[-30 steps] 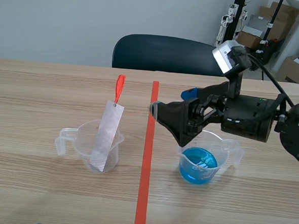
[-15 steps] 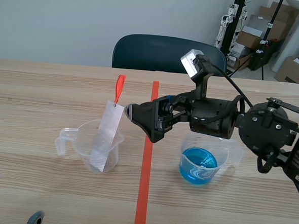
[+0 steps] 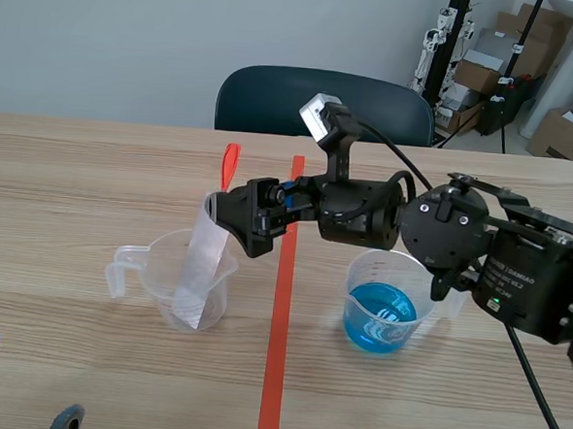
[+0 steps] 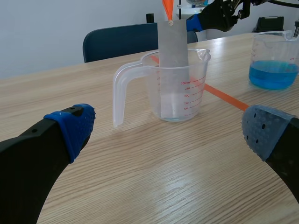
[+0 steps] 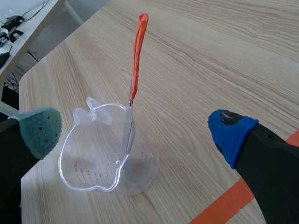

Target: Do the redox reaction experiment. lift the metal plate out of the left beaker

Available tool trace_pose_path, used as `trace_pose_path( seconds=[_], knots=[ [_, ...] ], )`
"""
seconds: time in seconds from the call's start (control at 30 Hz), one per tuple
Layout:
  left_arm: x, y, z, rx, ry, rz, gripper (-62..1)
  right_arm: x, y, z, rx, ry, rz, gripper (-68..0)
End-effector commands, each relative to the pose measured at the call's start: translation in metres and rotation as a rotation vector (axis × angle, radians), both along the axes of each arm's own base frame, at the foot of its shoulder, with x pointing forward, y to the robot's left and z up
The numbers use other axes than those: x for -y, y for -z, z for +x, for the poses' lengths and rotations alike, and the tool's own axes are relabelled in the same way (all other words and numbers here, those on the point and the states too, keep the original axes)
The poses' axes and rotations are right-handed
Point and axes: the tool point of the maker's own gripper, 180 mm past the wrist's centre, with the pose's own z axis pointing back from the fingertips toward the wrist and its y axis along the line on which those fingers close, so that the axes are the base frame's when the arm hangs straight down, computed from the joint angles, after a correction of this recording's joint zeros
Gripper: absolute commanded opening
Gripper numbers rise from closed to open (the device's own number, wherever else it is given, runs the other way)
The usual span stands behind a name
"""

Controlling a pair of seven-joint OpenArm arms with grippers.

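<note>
Right end effector (image 3: 239,219), jaws apart, beside tilted metal plate (image 3: 204,263) in left beaker (image 3: 157,270).

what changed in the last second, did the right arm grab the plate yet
Not yet. The right claw swung from above the blue beaker leftward across the tape line to the top of the metal plate. It is open there, with nothing gripped. The plate, the left beaker and the blue beaker stayed put.

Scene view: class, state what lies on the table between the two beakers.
Only the orange-red tape line, a mark on bare wood, lies between the left beaker and the right beaker; the scene view shows it.
</note>
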Motion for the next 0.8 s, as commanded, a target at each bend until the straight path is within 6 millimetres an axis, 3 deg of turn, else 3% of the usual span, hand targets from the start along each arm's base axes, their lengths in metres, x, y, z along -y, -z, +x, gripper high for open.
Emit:
trace_pose_path(
  seconds=[0.0, 0.5, 0.67, 0.77],
  knots=[
    [-0.001, -0.01, -0.003, 0.045, -0.001, -0.029, 1.4, -0.012, -0.017, 0.005, 0.035, -0.02, 0.035, 0.4],
    [-0.002, -0.01, -0.003, 0.04, -0.001, -0.043, 1.4, -0.036, -0.011, 0.005, -0.005, -0.045, 0.038, -0.5],
    [-0.002, -0.01, -0.003, 0.04, -0.001, -0.043, 1.4, -0.039, -0.009, 0.002, -0.012, -0.056, 0.03, -22.1],
    [-0.002, -0.01, -0.003, 0.04, -0.001, -0.043, 1.4, -0.04, -0.011, 0.003, -0.009, -0.055, 0.033, -26.3]
  ],
)
